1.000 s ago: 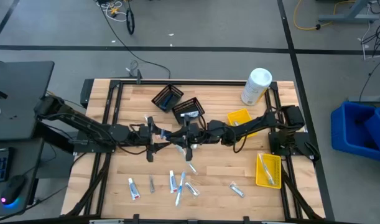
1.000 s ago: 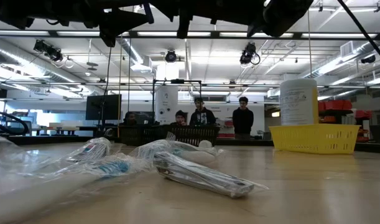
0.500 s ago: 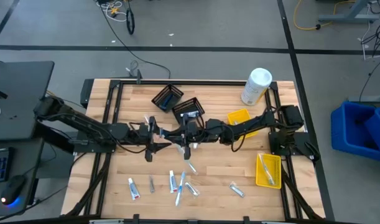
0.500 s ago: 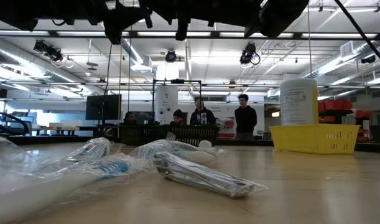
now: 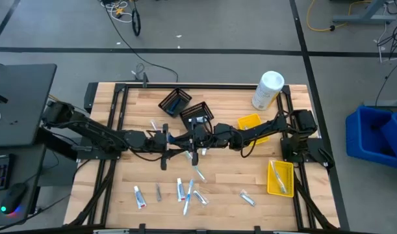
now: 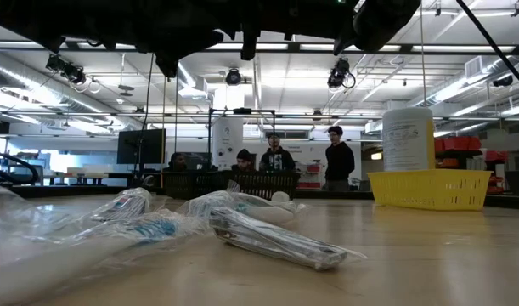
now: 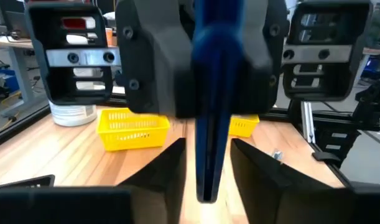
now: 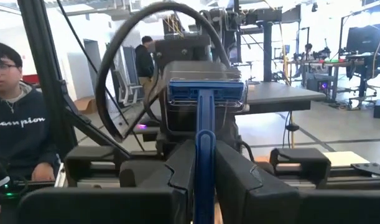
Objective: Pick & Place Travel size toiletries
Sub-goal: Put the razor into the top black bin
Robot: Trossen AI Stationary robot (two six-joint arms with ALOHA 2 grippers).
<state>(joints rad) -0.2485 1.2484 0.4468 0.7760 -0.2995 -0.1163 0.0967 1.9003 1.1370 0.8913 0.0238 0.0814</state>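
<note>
A dark blue razor [image 8: 206,93] is held above the table's middle in my right gripper [image 8: 205,146], which is shut on it. My left gripper [image 7: 206,149] faces it head-on, open, with one finger on each side of the razor's [image 7: 209,93] free end and a gap showing on both sides. In the high view the left gripper [image 5: 172,140] and right gripper [image 5: 188,139] meet tip to tip. More wrapped toiletries [image 5: 188,190] lie flat on the near part of the table, and they also show close up as clear-wrapped toiletries [image 6: 267,238] in the low view. My right gripper pinches the razor's handle [image 8: 205,138] between its two fingers [image 8: 180,168], level, coming from the table's right. The handle stands upright across the fingertips, with the head above them and the free end hanging below. The razor is lifted clear of the table.
Two black mesh baskets [image 5: 175,102] [image 5: 197,115] stand just beyond the grippers. A yellow bin [image 5: 250,122] sits under the right arm, and another yellow bin [image 5: 281,177] is near the right edge. A white canister [image 5: 268,90] stands far right. People stand beyond the table [image 6: 335,161].
My left gripper has moved toward the table's right, closing on the right gripper until its fingers stand around the razor's free end. My right gripper has kept the razor in place. The items on the table have stayed put.
</note>
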